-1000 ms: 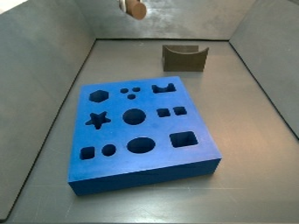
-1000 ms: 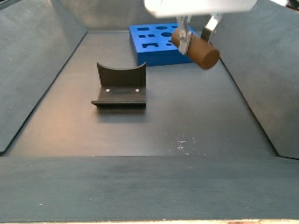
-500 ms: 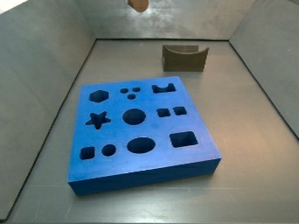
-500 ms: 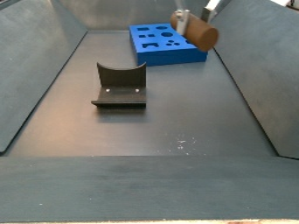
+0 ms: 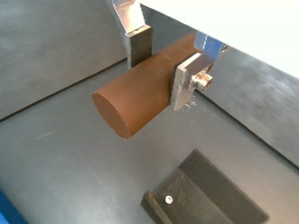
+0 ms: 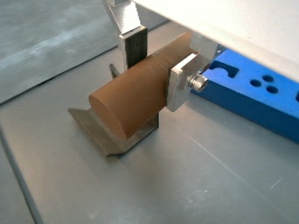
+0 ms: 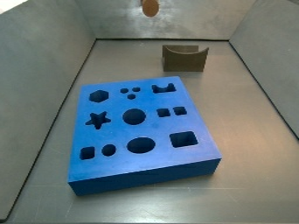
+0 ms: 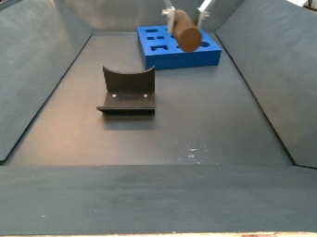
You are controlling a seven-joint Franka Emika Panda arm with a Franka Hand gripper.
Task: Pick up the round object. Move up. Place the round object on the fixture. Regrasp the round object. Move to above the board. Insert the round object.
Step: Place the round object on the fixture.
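Observation:
The round object [image 5: 138, 94], a brown wooden peg, lies crosswise between my fingers, and the gripper [image 5: 163, 66] is shut on it. It hangs high in the air in both side views: the round object [image 7: 149, 7] shows at the frame's upper edge, and the round object [image 8: 186, 33] shows in front of the board. The dark fixture [image 7: 184, 58] with its U-notch stands on the floor beyond the board [image 7: 140, 131]. In a wrist view the fixture [image 6: 107, 136] lies below the peg's end, with the blue board [image 6: 254, 92] beside it. The fixture [image 5: 208, 198] is bare.
Grey walls enclose the floor on both sides [image 8: 31, 83]. The board's shaped holes [image 7: 136, 115] are all unfilled. Open floor [image 8: 186, 130] lies around the fixture [image 8: 126, 90].
The gripper has risen with the peg still held and shifted sideways, drawing in front of the board in one side view. Board and fixture have not moved.

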